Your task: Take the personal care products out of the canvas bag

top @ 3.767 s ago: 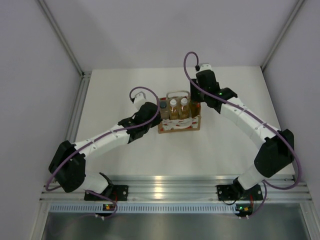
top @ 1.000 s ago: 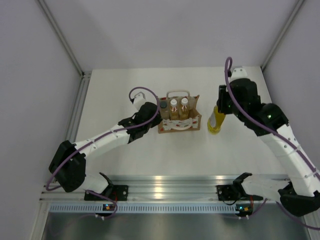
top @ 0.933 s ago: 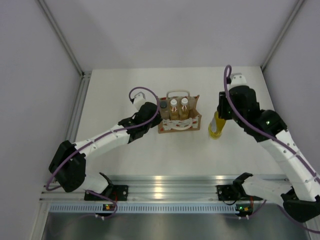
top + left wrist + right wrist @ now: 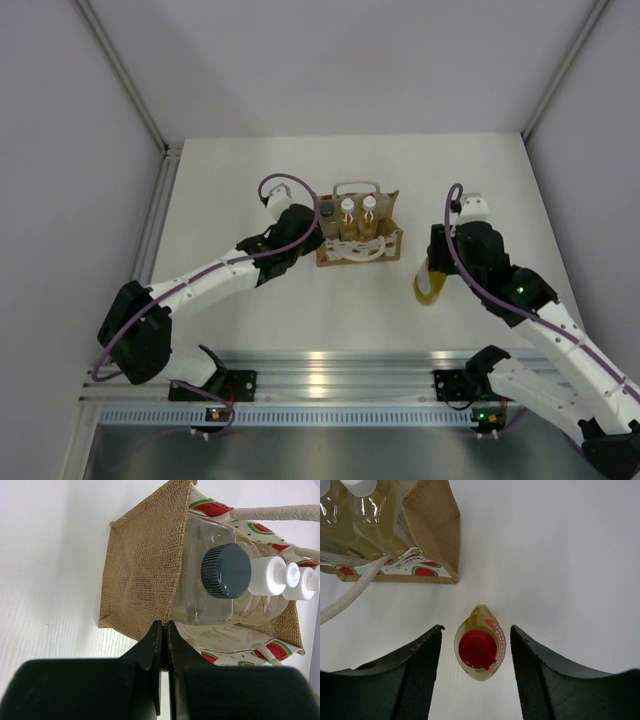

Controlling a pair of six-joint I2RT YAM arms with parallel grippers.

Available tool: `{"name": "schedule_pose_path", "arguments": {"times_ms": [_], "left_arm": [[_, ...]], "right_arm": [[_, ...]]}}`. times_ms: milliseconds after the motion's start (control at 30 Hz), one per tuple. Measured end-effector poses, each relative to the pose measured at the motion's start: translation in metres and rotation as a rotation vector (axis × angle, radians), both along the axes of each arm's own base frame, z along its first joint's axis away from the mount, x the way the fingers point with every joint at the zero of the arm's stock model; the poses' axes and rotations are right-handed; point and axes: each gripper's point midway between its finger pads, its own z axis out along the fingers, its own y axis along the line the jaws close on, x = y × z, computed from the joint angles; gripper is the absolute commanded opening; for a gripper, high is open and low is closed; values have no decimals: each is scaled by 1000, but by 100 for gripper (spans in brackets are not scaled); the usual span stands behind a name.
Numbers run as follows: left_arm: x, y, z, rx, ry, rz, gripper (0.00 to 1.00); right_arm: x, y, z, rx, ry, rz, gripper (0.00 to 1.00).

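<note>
The canvas bag stands mid-table, tan burlap with a watermelon-print band. Inside are a clear bottle with a dark grey cap and two amber bottles with white caps. My left gripper is shut on the bag's left edge. To the right of the bag, a yellow bottle with a red cap stands upright on the table. My right gripper hangs open over it, a finger on each side with a gap to the bottle.
White rope handles arch over the bag's mouth. Grey walls close in the table at left, right and back. An aluminium rail runs along the near edge by the arm bases.
The right arm brought the yellow bottle out of the bag's right end toward the near right, set it down and opened its jaws. The left arm and the bag have not moved.
</note>
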Motion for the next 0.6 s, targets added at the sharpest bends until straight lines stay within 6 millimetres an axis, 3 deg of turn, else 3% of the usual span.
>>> {"name": "schedule_pose_path", "arguments": {"times_ms": [233,367,600], "left_arm": [[0,0,0,1,0,-1,0],[0,0,0,1,0,-1,0],[0,0,0,2,0,-2,0]], "right_arm": [[11,9,30,34,-46,6,57],[30,30,51,49,-58,41,56],[63,76,34,21,7,115,54]]}}
